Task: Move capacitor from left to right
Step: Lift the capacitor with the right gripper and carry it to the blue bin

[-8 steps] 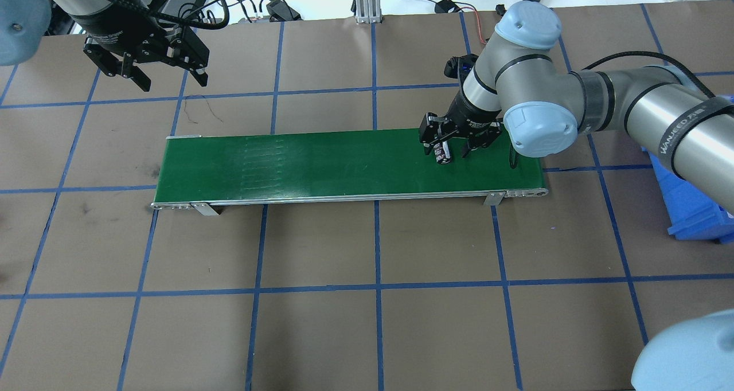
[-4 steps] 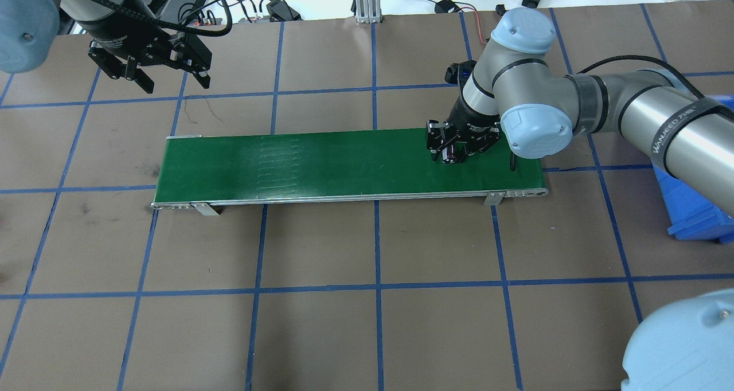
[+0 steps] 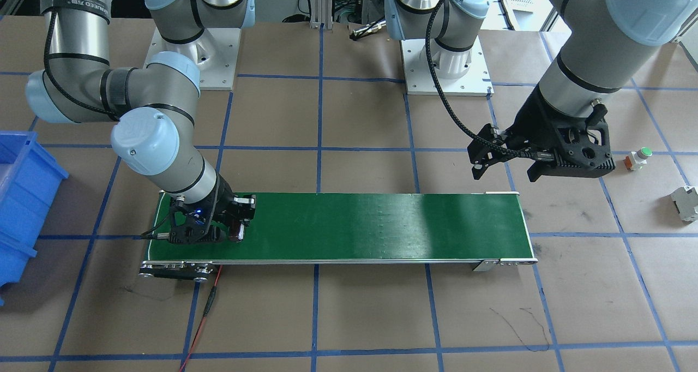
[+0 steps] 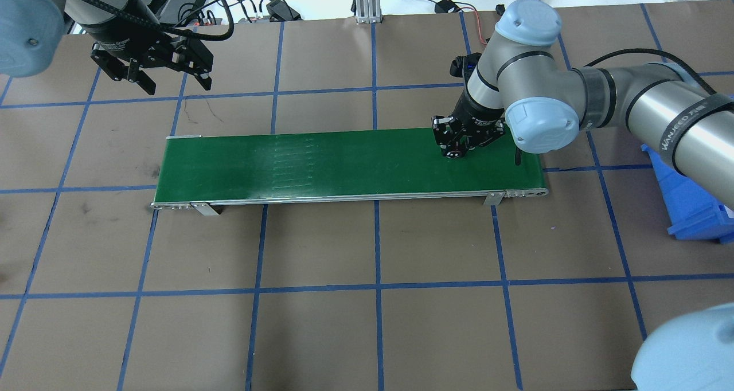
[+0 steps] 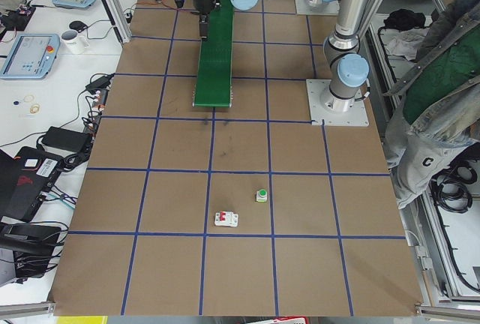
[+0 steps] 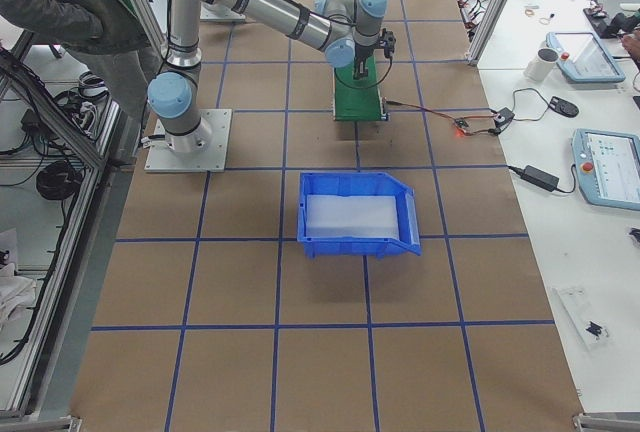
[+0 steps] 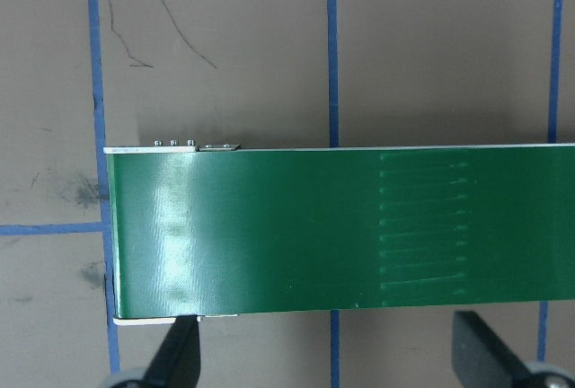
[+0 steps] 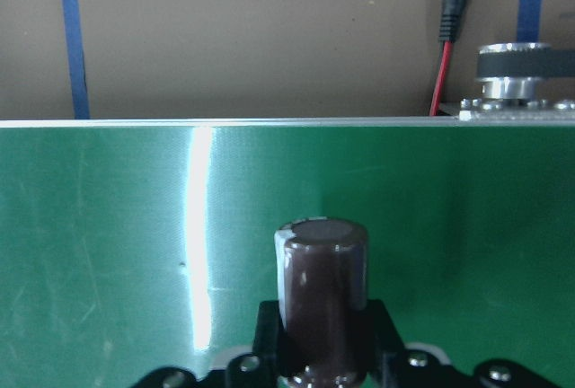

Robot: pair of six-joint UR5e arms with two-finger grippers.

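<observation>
The capacitor (image 8: 321,294), a dark brown glossy stubby cylinder, sits between the fingers of my right gripper (image 8: 321,339), which is shut on it. In the overhead view the right gripper (image 4: 456,149) is low over the right end of the green conveyor belt (image 4: 344,161). The capacitor (image 3: 236,231) shows at its tip in the front view, at or just above the belt; I cannot tell which. My left gripper (image 4: 153,81) is open and empty, hovering beyond the belt's left end. Its fingertips (image 7: 180,357) show below the belt's lower edge in the left wrist view.
A blue bin (image 4: 694,207) stands on the table right of the belt, also in the exterior right view (image 6: 355,214). A white button part with green cap (image 3: 638,158) and a light grey block (image 3: 686,203) lie on the table at the robot's left. A red wire (image 3: 204,312) runs from the belt's right end.
The right gripper's fingers stood apart around the capacitor; they closed on it, and the gripper has shifted slightly right along the belt. The left gripper drifted a little.
</observation>
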